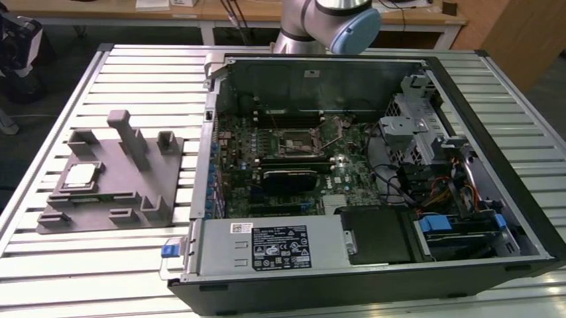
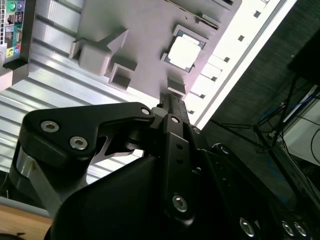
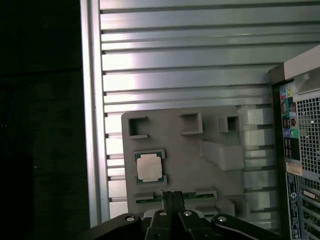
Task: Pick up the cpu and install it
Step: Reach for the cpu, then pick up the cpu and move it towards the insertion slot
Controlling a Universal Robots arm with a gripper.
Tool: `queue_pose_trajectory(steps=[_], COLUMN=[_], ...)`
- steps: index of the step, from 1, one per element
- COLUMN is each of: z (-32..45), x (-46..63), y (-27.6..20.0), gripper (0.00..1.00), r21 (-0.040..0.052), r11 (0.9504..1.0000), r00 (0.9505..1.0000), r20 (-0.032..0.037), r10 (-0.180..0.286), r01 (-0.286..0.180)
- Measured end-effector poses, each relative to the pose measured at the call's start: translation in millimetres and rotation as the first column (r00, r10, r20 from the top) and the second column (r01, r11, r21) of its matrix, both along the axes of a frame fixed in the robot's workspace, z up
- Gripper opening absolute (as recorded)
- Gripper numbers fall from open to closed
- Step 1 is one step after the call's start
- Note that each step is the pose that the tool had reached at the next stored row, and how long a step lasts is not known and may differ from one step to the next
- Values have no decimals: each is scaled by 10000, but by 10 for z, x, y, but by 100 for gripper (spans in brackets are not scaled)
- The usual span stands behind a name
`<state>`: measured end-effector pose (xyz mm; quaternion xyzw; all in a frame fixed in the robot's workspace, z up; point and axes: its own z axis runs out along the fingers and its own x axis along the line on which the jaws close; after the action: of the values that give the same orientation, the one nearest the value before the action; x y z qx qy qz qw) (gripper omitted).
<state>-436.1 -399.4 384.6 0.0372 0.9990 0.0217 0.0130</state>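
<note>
Zero steps done, you're starting fresh: cpu (image 3: 149, 166) sitting on gray fixture (image 3: 180, 170), exterior view's left of open pc case (image 1: 319, 83). Your claw (image 3: 170, 195) hovering over fixture, fingers pinching together, gripping nothing.

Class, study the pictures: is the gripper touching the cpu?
Apart. In the first wrist view the gripper ends short of the cpu, with bare grey tray showing between them.

Arm (image 1: 309, 26) was silver-grey metal tube at top centre of exterior view, joint w/ pale blue round cap (image 1: 352, 30). Gripper (image 3: 171, 195), in both wrist views, was matte black: angular linkage plates (image 2: 90, 127), silver socket-head screws (image 2: 79, 143), slim fingers (image 2: 175, 115), bulky housing (image 2: 130, 200).
</note>
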Motion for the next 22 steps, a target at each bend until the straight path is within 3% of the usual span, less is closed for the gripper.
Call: queue_pose_trajectory(steps=[22], z=[-36], x=[-319], y=[-3], gripper=[11], r21=[1], r11=[10000], r00=[10000], r20=[2], r10=[14], r01=[-14])
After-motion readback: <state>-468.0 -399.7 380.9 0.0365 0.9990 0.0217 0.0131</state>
